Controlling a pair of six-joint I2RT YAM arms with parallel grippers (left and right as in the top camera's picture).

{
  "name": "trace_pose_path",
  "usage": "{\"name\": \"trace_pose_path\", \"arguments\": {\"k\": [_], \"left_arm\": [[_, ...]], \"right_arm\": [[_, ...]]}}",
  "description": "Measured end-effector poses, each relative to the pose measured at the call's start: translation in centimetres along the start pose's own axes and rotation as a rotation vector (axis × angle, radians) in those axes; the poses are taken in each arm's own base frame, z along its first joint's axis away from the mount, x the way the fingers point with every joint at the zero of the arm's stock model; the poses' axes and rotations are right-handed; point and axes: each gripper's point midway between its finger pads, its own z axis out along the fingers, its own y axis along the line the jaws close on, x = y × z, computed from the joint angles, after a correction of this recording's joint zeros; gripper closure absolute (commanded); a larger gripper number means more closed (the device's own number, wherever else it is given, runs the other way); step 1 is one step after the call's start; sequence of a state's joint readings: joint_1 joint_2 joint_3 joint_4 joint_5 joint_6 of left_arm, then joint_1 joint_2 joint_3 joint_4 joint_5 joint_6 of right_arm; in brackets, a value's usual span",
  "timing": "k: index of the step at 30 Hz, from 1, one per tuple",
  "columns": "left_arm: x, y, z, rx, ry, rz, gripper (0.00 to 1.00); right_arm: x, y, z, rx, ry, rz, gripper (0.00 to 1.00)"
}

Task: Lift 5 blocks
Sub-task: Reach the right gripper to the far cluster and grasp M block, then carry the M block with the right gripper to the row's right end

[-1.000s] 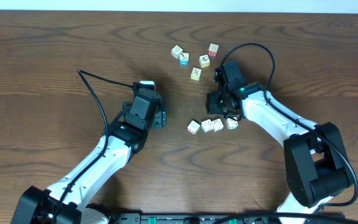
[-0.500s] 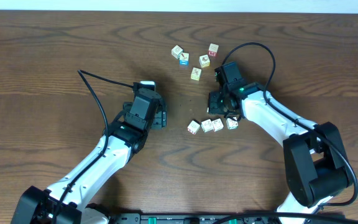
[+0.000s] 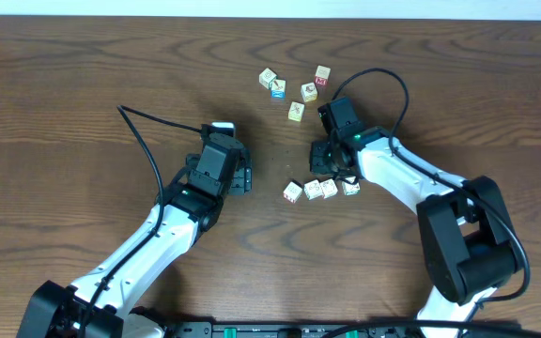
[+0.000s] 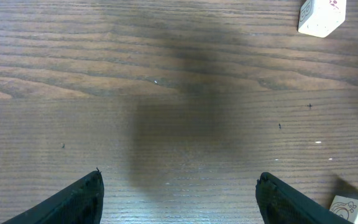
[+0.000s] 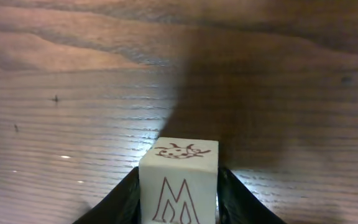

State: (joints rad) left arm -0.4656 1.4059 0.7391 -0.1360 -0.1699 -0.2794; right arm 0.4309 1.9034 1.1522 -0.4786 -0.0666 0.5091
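Letter M on block (image 5: 179, 183)

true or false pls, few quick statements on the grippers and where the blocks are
1. The left gripper is open, with only bare table between its fingers. True.
2. The right gripper is empty. False: a lettered block marked M sits between its fingers, which lie against both of its sides.
3. A row of four blocks lies on the table just beside the right gripper. True.
4. The far blocks are stacked in a tower. False: they lie scattered, each singly on the table.
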Motion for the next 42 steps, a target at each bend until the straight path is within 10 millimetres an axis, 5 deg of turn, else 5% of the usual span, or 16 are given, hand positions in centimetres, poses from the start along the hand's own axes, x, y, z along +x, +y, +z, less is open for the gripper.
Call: {"name": "trace_pose_path", "arguments": {"k": [11, 18, 19, 22, 28, 34, 38, 42], "left_arm": [[0.5, -0.3, 0.0, 0.022, 0.024, 0.011, 0.42], [0.7, -0.6, 0.0, 0.039, 0.033, -0.016, 0.44], [0.7, -0.7, 0.0, 0.041, 0.033, -0.021, 0.51], [0.9, -1.4, -0.2, 0.056, 0.035, -0.027, 0.79], [2.8, -4.8, 0.9, 0.108, 0.066, 0.057, 0.81], [5.0, -5.6, 3.9, 0.100, 0.121, 0.069, 0.88], [5.1, -6.1, 4.6, 0.116, 0.115, 0.055, 0.89], [5.1, -6.8, 4.9, 0.153, 0.115, 0.025, 0.89]], "right_arm": [[0.1, 0.0, -0.8, 0.026, 0.039, -0.031, 0.98], [-1.0, -0.4, -3.3, 0.104, 0.062, -0.094, 0.99], [-1.1, -0.4, -3.6, 0.109, 0.060, -0.104, 0.99], [-0.7, -1.5, -4.8, 0.151, 0.078, -0.118, 0.99], [-0.6, -5.0, -7.3, 0.221, 0.103, -0.091, 0.99], [-1.3, -9.0, -9.6, 0.257, 0.105, -0.034, 0.99], [-1.7, -11.4, -9.5, 0.256, 0.095, 0.019, 0.99], [0.3, -12.8, -7.8, 0.248, 0.138, 0.039, 0.99]]}}
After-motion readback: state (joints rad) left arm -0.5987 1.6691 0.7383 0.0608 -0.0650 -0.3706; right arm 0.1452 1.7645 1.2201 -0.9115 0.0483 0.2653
